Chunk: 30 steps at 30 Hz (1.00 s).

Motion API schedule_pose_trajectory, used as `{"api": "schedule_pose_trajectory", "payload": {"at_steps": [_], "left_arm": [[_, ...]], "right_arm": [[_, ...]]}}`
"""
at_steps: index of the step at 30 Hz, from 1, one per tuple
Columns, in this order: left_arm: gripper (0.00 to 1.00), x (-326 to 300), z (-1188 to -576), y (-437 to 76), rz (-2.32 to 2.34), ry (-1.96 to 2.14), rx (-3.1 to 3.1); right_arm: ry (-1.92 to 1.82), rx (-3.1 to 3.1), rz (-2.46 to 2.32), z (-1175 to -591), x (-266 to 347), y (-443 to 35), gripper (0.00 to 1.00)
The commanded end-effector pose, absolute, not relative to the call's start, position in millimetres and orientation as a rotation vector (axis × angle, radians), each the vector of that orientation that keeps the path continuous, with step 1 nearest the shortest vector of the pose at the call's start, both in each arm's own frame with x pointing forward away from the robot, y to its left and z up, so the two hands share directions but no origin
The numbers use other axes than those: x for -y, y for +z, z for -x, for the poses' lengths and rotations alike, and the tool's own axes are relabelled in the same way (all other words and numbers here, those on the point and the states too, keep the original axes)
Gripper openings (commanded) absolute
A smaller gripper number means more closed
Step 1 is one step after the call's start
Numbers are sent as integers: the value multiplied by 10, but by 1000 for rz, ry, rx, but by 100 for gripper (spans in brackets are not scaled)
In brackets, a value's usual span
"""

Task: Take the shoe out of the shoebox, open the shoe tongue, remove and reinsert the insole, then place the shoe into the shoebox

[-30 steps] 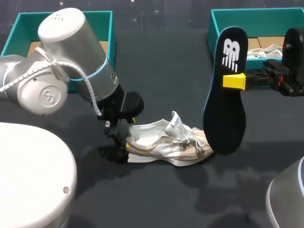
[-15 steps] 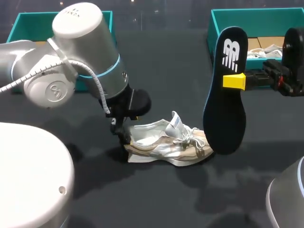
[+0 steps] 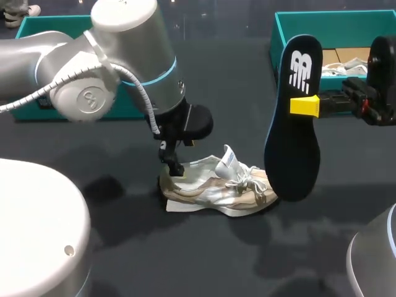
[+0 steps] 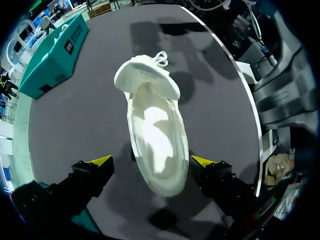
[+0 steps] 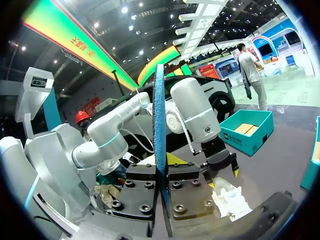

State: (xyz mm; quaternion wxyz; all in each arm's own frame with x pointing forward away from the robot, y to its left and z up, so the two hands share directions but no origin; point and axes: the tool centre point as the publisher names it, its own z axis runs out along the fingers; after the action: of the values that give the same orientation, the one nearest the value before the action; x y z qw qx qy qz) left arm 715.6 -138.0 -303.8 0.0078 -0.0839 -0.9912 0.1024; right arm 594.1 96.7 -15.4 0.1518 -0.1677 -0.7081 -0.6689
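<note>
While our right gripper (image 3: 307, 105) is closed tight on the dark insole (image 3: 294, 130), our left gripper (image 3: 174, 167) hangs open over the heel of the shoe (image 3: 216, 185). The shoe is out of its box. It sits on the dark table (image 3: 247, 260), about in the middle, with its heel to the left and its toe to the right. Its tongue (image 3: 229, 158) sticks up and the laces lie loose.

From the left wrist we look down into the shoe, which is pale inside. One yellow-tipped finger (image 4: 102, 161) stands on each side of the heel, and there is a small gap on both sides, so they do not touch it.

We hold the insole upright, just right of the shoe. The fingers pinch it near its middle, the end with the white mark points up, and the other end hangs down close to the shoe's toe. We cannot tell if it touches the shoe.

At the far right stands a teal shoebox (image 3: 278, 37) with another pale shoe (image 3: 352, 64) inside. A second teal box (image 3: 59, 20) stands at the far left, behind our left arm.
</note>
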Motion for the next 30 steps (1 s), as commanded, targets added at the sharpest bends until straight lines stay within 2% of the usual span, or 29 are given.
{"api": "schedule_pose_trajectory", "payload": {"at_steps": [1, 11, 14, 16, 19, 30], "left_arm": [[100, 1472, -7225, -3068, 263, 287, 3084], [100, 1703, -7334, -3216, 234, 287, 3149], [95, 1754, -7343, -3291, 223, 289, 3159], [86, 1780, -7351, -3337, 215, 289, 3162], [81, 1816, -7369, -3395, 204, 281, 3163], [76, 1888, -7394, -3591, 159, 263, 3146]], "right_arm": [[-1919, 2033, 483, -5946, -979, -156, 0], [-1919, 2033, 483, -5946, -979, -156, 0], [-1919, 2033, 483, -5946, -979, -156, 0], [-1919, 2033, 483, -5946, -979, -156, 0], [-1919, 2033, 483, -5946, -979, -156, 0], [-1919, 2033, 483, -5946, -979, -156, 0]]}}
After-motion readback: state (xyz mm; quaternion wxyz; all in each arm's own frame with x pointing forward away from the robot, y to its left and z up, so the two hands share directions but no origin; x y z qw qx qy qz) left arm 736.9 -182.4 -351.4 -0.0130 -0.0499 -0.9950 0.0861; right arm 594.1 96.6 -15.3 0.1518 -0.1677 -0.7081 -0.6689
